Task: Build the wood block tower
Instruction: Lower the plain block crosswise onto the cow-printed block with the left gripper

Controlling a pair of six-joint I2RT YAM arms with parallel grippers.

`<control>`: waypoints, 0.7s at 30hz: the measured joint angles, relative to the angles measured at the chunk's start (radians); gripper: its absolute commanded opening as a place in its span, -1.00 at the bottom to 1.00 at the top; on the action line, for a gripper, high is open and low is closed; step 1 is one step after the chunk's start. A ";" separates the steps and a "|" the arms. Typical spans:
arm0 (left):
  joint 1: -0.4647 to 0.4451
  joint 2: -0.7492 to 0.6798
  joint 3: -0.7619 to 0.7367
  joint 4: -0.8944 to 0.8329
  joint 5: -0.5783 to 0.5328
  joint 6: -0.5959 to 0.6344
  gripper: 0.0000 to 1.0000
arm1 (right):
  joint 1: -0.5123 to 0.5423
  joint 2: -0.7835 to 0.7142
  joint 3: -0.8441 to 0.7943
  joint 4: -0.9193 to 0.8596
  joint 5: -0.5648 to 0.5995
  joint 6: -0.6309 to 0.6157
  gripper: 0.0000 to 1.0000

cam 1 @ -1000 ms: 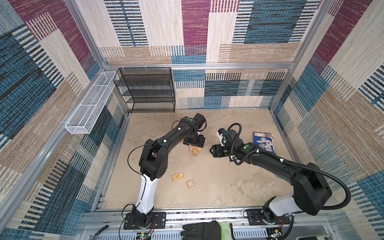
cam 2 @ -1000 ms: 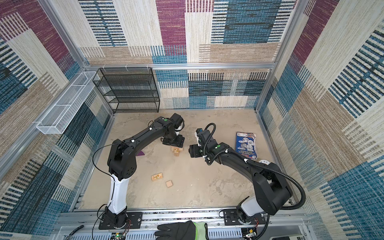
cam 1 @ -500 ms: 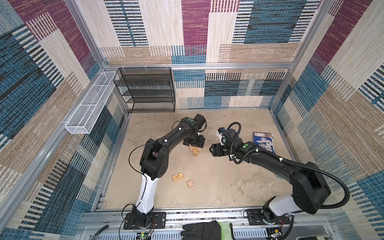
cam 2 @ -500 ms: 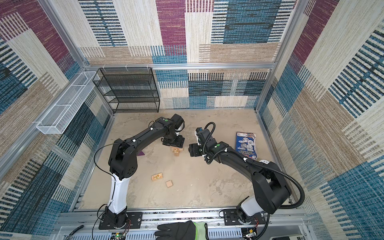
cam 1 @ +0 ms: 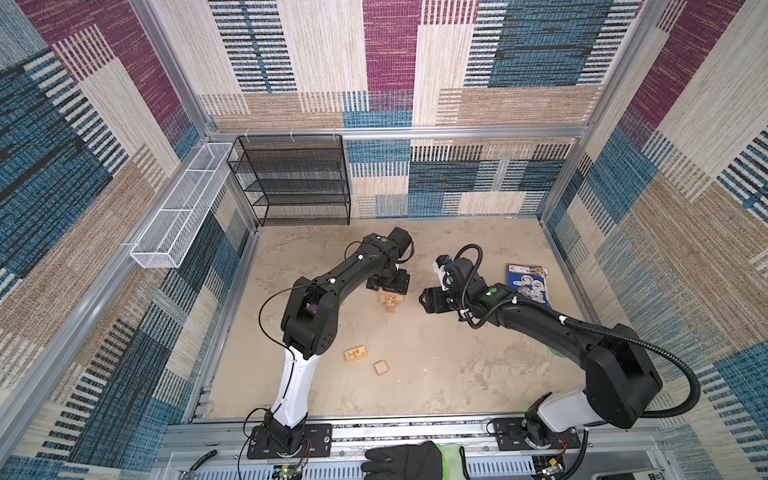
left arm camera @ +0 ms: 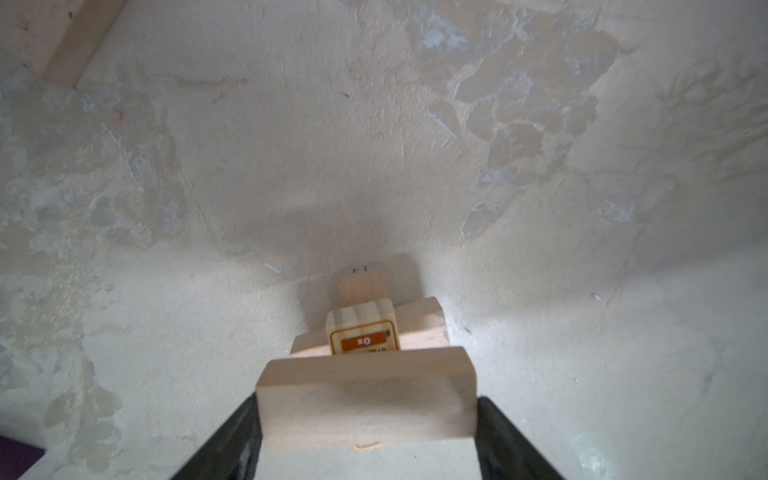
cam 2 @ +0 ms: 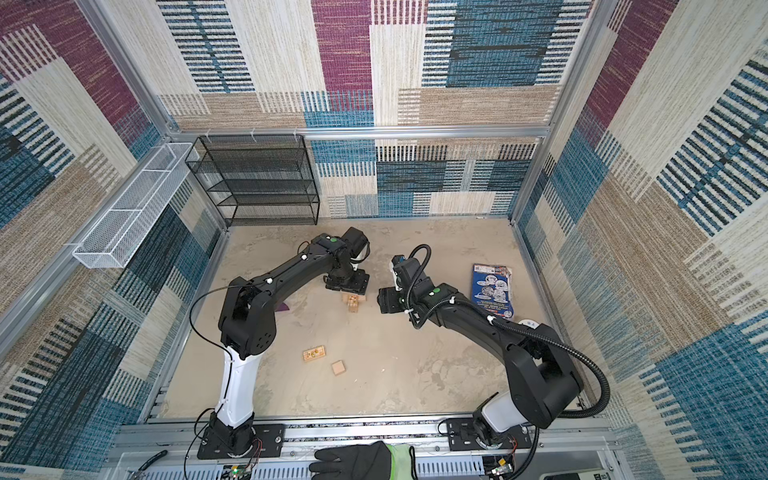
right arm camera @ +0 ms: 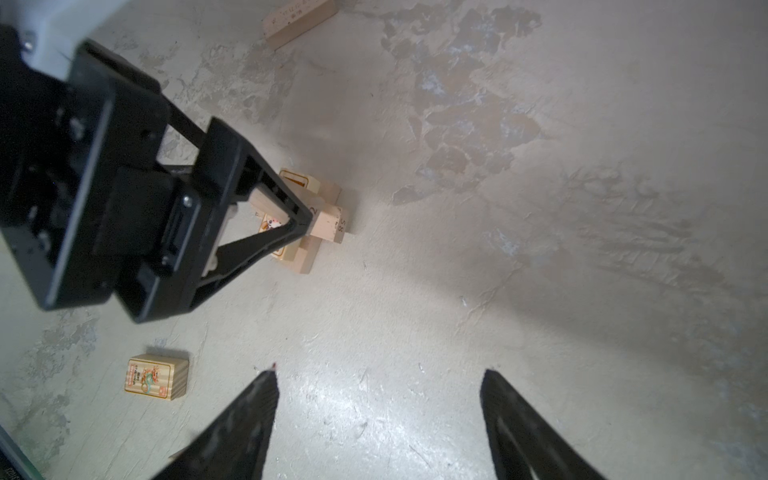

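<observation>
The tower is a short crosswise stack of pale wood blocks in the middle of the floor, with an orange-printed block near its top. My left gripper is shut on the ends of a plain wood block, held level just over the stack. Whether that block touches the stack I cannot tell. My right gripper stands open and empty to the right of the tower. A printed block and a cube lie nearer the front. The purple wedge lies by the left arm.
Another plain block lies beyond the tower. A blue booklet lies at the right, with a white jar lid peeking out behind the right arm. A black mesh shelf stands at the back left. An empty glove rests at the front rail.
</observation>
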 measured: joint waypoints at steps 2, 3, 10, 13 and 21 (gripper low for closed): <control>0.000 0.003 0.000 0.000 0.000 -0.002 0.37 | 0.000 0.002 0.000 0.000 0.000 0.000 0.59; 0.000 0.004 0.000 0.000 0.001 -0.003 0.37 | 0.000 0.002 0.000 0.000 0.000 0.000 0.59; 0.000 0.004 0.000 0.000 0.001 -0.011 0.39 | 0.000 0.008 0.000 0.000 0.000 0.000 0.60; 0.000 0.004 0.000 0.000 0.001 -0.013 0.40 | 0.000 0.008 0.000 0.000 0.000 0.000 0.60; 0.000 0.005 0.000 0.000 0.001 -0.014 0.43 | 0.000 0.011 0.000 0.000 0.008 0.000 0.62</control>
